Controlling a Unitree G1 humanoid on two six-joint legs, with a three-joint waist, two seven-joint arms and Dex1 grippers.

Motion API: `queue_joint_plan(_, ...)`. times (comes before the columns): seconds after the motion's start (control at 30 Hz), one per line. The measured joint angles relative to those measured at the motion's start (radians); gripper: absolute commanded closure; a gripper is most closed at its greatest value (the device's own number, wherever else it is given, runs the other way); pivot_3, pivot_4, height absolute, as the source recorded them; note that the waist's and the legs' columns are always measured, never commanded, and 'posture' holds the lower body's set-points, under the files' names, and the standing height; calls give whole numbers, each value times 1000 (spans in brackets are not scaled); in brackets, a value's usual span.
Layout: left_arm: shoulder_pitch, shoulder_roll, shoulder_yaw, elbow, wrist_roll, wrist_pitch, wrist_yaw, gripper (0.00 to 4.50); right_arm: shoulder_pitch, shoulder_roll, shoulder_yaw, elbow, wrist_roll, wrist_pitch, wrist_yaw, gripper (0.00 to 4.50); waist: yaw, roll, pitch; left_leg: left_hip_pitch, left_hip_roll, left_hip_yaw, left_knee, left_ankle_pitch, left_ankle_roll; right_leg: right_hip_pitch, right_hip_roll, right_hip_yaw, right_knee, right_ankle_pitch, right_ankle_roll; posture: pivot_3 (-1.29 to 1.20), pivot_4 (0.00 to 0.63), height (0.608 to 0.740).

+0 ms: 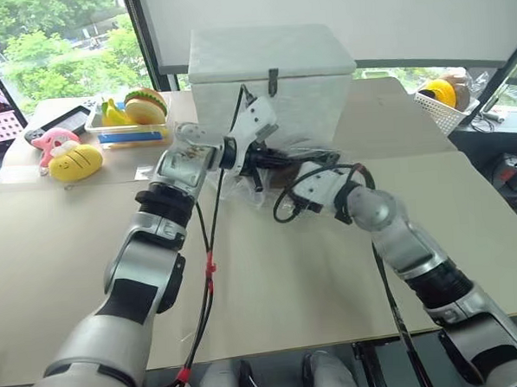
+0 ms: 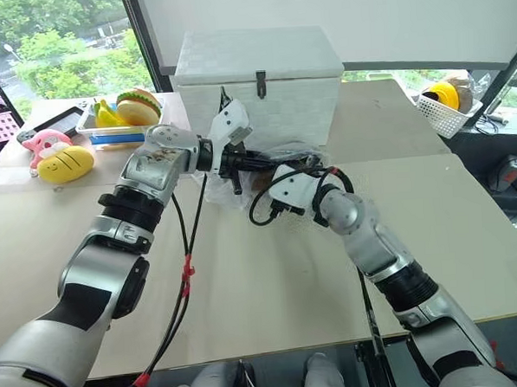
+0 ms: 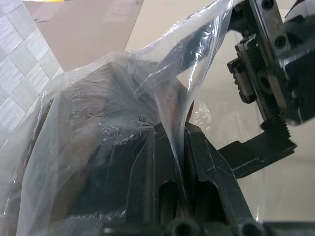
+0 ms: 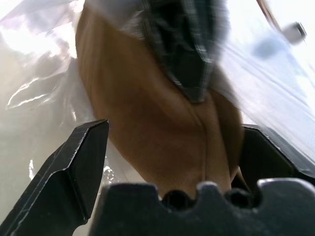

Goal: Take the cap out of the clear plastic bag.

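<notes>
Brown cap [image 4: 162, 123] sits between my wide-open right jaws [image 4: 172, 147], soft and light (grip its brim); left jaws [image 3: 179, 147] pinch the slippery clear plastic bag [image 3: 98, 98].

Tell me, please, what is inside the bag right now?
The brown cap with dark panels is inside the bag, between the right gripper's open fingers. Wrinkled film hides its far end.
</notes>
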Motion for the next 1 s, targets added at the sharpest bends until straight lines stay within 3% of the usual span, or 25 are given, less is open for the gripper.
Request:
queue_joint_plan(0.13,14,1,0,0,3,15,-1,4455,-26,4,58,61,-144,-29,-5,0,-6,0,0,0,0,0,0,0,0,0,0,0,0,0,0,0,150,723)
queue_joint_plan(0.23,18,-1,-1,-1,4,23,-3,4500,-36,23,66,98,-207,-29,-11,561,-11,0,0,0,0,0,0,0,-1,0,0,0,0,0,0,0,150,723)
queue_joint_plan(0.37,24,-1,-2,-1,6,24,-8,4500,-36,50,33,103,-236,-28,-8,2025,-17,0,0,0,0,0,0,0,-1,0,0,0,0,0,0,0,150,723)
queue_joint_plan(0.57,32,-2,-11,-1,26,23,-15,4500,-25,63,5,92,-247,-21,22,3782,-19,0,0,0,0,0,0,0,-1,0,0,0,0,0,0,0,150,723)
queue_joint_plan(0.8,44,-10,-21,-12,28,23,-37,4500,34,95,-41,18,-252,27,83,3782,-17,0,0,0,0,0,0,0,-1,0,0,0,0,0,0,0,150,723)
queue_joint_plan(1.0,53,-30,-45,-38,21,23,-85,4500,181,108,-131,-142,-196,87,142,3782,-8,0,0,0,0,-1,-1,0,-1,1,0,0,0,0,0,0,150,723)
